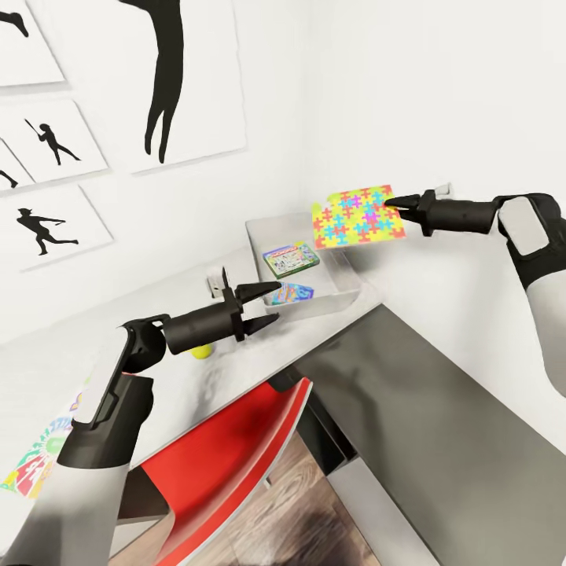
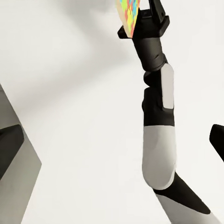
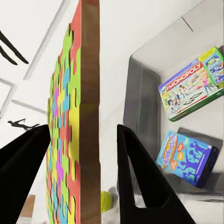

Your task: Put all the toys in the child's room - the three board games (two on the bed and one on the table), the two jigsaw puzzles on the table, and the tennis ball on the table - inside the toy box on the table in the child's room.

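Observation:
A jigsaw puzzle [image 1: 358,216] of yellow, pink, blue and green pieces hangs in the air over the far rim of the grey toy box [image 1: 259,232]. My right gripper [image 1: 391,203] is shut on its edge. The right wrist view shows that slab [image 3: 77,130] edge-on between the fingers [image 3: 140,177]. Two board games lie in the toy box, a green-edged one [image 1: 291,258] and a blue one [image 1: 289,292]. My left gripper [image 1: 271,303] stands open and empty at the box's near side. The tennis ball [image 1: 203,351] rests on the table [image 1: 47,354] below it.
A flat printed game box [image 1: 35,464] in green, yellow and red lies at the table's near left, partly behind my left arm. A red chair [image 1: 228,464] stands under the desk edge. The lower dark-grey wing [image 1: 440,409] runs to the right. White walls close the back.

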Tool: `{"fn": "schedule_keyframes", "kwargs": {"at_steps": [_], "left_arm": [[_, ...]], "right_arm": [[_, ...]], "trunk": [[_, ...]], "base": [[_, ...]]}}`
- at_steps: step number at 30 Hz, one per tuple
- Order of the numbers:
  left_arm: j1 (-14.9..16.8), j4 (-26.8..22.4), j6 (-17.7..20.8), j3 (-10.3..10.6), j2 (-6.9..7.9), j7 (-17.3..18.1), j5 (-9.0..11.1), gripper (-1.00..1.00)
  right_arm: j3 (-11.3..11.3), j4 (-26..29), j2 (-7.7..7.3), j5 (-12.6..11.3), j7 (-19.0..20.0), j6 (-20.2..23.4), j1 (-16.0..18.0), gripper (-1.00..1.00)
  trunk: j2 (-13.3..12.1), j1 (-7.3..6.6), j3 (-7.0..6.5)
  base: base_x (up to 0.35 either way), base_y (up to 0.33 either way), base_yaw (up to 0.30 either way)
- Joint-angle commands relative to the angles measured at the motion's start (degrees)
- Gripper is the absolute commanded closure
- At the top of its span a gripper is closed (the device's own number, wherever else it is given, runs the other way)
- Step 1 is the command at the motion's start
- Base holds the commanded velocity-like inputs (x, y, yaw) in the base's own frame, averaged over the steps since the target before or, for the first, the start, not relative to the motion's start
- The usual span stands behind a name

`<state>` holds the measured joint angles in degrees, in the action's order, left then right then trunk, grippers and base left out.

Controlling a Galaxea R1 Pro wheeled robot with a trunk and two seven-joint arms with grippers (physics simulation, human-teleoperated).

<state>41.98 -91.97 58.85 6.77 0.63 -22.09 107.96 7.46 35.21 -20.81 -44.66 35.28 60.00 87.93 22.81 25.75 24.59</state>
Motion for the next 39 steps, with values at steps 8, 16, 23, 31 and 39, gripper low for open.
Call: {"fn": "schedule_keyframes", "kwargs": {"at_steps": [8, 16, 23, 31, 39], "left_arm": [[-1.8, -0.1, 0.2, -3.8, 1.24, -0.4, 1.1, -1.0], [-2.9, -0.1, 0.5, -6.2, 2.19, 0.6, 1.3, -1.0], [-3.2, -0.1, 0.5, -6.6, 2.33, 1.0, 1.3, -1.0], [-3.2, -0.1, 0.5, -6.5, 2.31, 1.1, 1.3, -1.0], [-3.2, -0.1, 0.5, -6.3, 2.23, 1.1, 1.0, -1.0]], "right_arm": [[3.1, -9.7, 5.59, 0.6, -5.9, 0.0, 5.9, 1.0], [3.5, -10.3, 7.94, 0.3, -11.3, 0.0, 7.3, 1.0], [3.5, -8.8, 7.93, 0.2, -12.2, 0.0, 7.4, 1.0], [3.5, -8.2, 7.13, 0.1, -12.0, 0.0, 7.4, 1.0], [3.6, -8.1, 6.05, 0.2, -8.2, 0.0, 6.9, 1.0]], "trunk": [[0.1, 0.03, 0.09], [0.1, 0.03, 0.06], [0.1, 0.03, -0.07], [0.1, 0.03, -0.42], [0.1, 0.03, -0.93]], "base": [[0.0, 0.0, 0.0], [0.0, 0.0, 0.039], [0.0, 0.0, 0.179], [0.0, 0.0, 0.224], [0.0, 0.0, 0.219]]}}
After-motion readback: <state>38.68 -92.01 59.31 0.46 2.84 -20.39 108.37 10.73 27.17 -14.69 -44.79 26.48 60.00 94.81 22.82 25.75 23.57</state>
